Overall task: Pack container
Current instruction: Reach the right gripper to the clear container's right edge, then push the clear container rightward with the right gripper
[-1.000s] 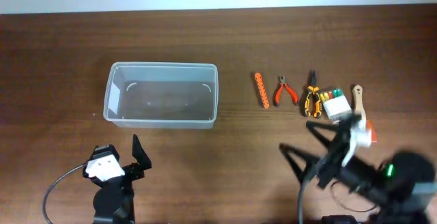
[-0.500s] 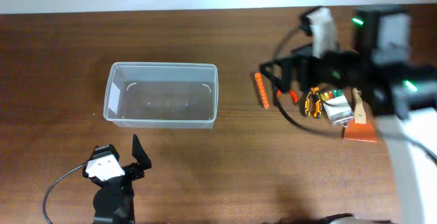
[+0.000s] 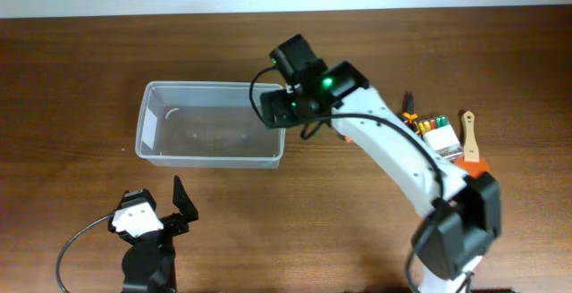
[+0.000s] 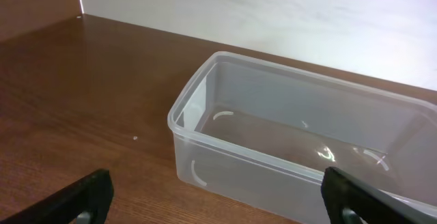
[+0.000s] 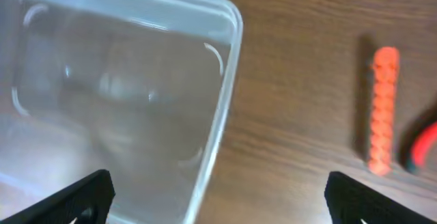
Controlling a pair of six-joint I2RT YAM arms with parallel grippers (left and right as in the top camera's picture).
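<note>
The clear plastic container (image 3: pixel 152 123) stands empty at the table's left-centre. My right gripper (image 3: pixel 275 112) hangs open and empty above its right end. In the right wrist view the container's corner rim (image 5: pixel 234 39) lies between the open fingers (image 5: pixel 218 203), with an orange ridged stick (image 5: pixel 381 108) and a red plier handle (image 5: pixel 427 145) off to the right. My left gripper (image 3: pixel 179 205) is open and empty in front of the container. In the left wrist view its fingers (image 4: pixel 215 203) face the container's near wall (image 4: pixel 184 125).
To the right lie orange-and-black pliers (image 3: pixel 409 119), a small clear box of coloured bits (image 3: pixel 436 134) and a wooden-handled orange scraper (image 3: pixel 474 161). The right arm hides the stick and red pliers from overhead.
The right arm swung from the table's lower right, past the row of tools, leftward to the container's right end. The left arm and the container have not moved.
</note>
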